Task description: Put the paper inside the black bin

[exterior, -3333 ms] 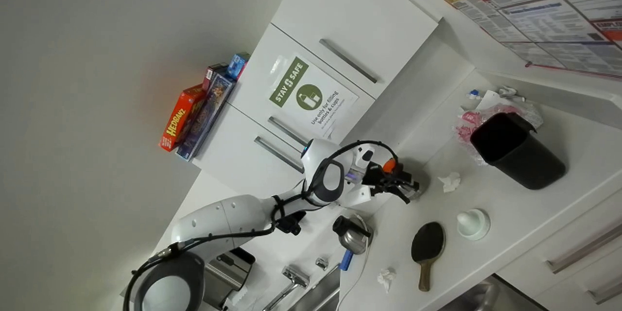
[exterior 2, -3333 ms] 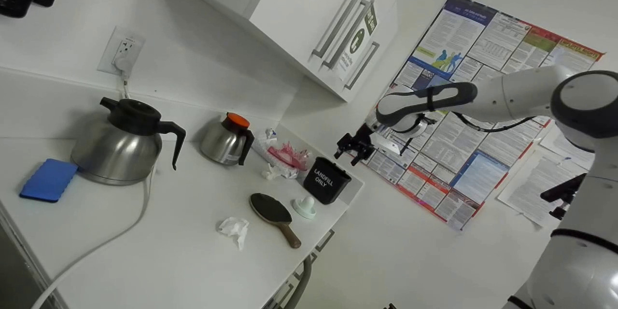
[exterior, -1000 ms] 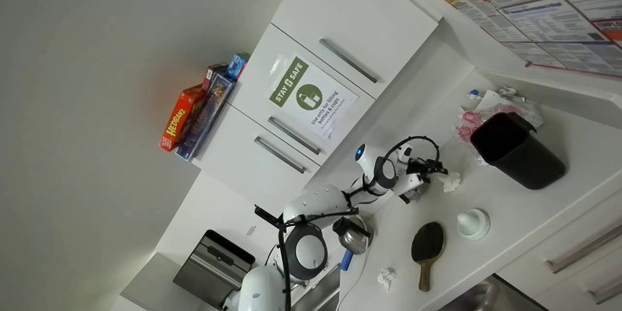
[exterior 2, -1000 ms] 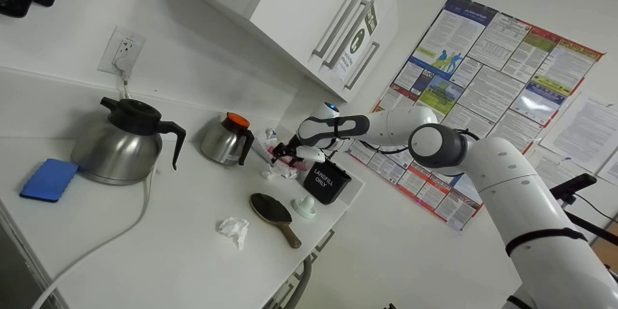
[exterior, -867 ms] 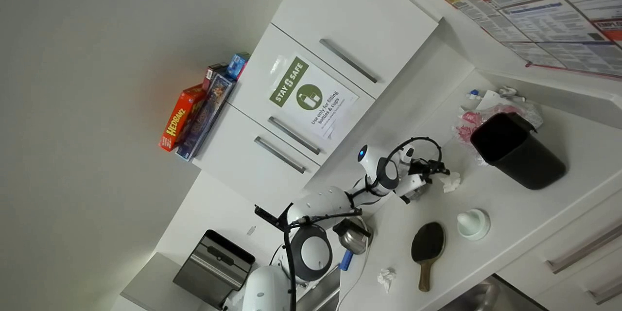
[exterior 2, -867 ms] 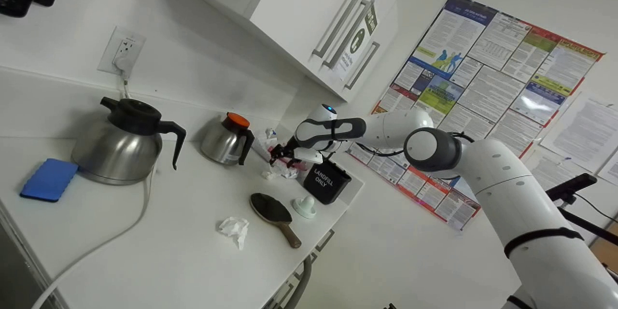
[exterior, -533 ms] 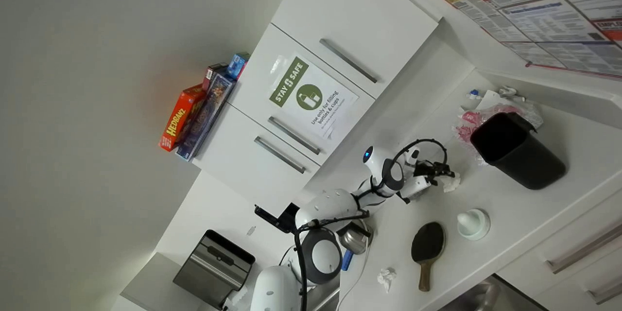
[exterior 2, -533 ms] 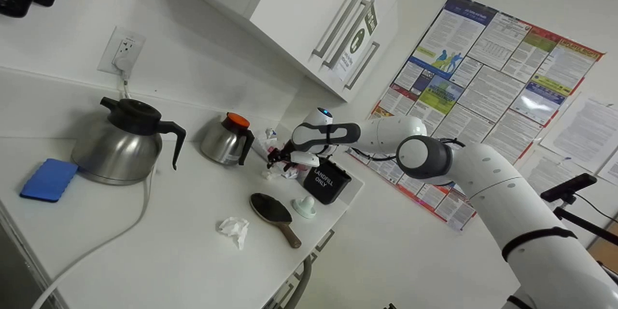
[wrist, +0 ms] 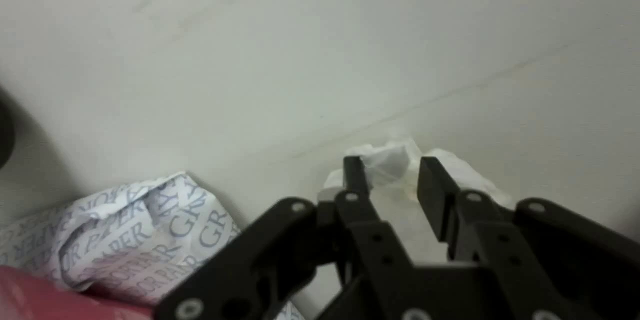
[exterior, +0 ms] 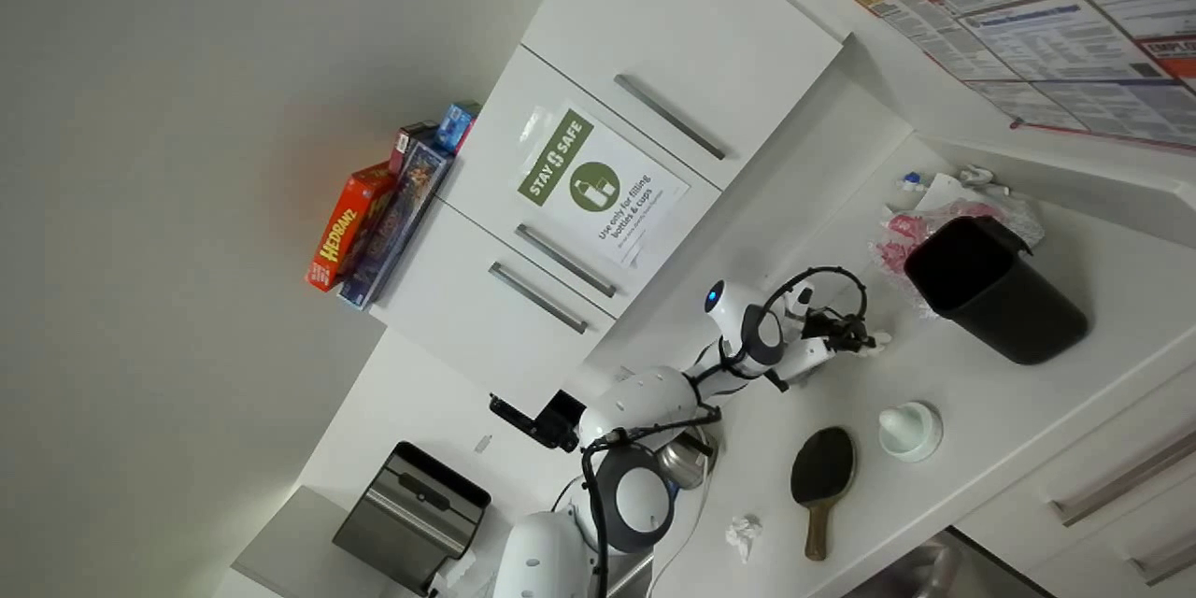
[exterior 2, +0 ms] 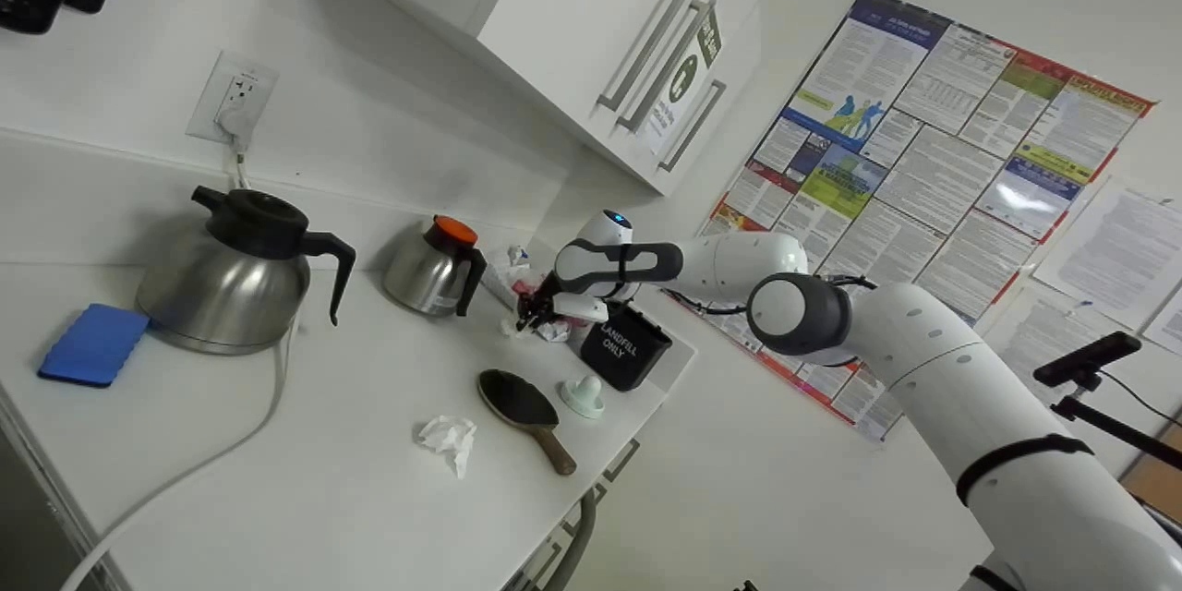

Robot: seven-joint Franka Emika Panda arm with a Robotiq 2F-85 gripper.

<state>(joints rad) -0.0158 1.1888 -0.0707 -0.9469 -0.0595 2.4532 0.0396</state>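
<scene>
A crumpled white paper (wrist: 465, 172) lies on the counter at my gripper (wrist: 392, 170) in the wrist view. The jaws stand partly apart, with a fold of the paper between the fingertips and more of it outside both fingers; whether both press on it is unclear. In an exterior view the gripper (exterior: 855, 341) reaches down and covers part of that paper (exterior: 876, 345). Another crumpled paper (exterior: 744, 537) rests nearer the sink. The black bin (exterior: 1014, 299), marked "LANDFILL ONLY" in an exterior view, stands upright with its mouth uncovered, to one side of the gripper.
A plastic bag with pink print (exterior: 902, 238) lies beside the bin, and a printed wrapper (wrist: 150, 235) is close to my fingers. A paddle (exterior: 822, 476), a pale green juicer (exterior: 909, 432) and two steel carafes, large (exterior 2: 226, 277) and small (exterior 2: 425, 272), share the counter. Cupboards (exterior: 673, 47) hang above.
The arm has come down from higher up to the counter. Over the last second the gripper has moved onto the paper and its fingers have drawn closer together. The bin has not moved.
</scene>
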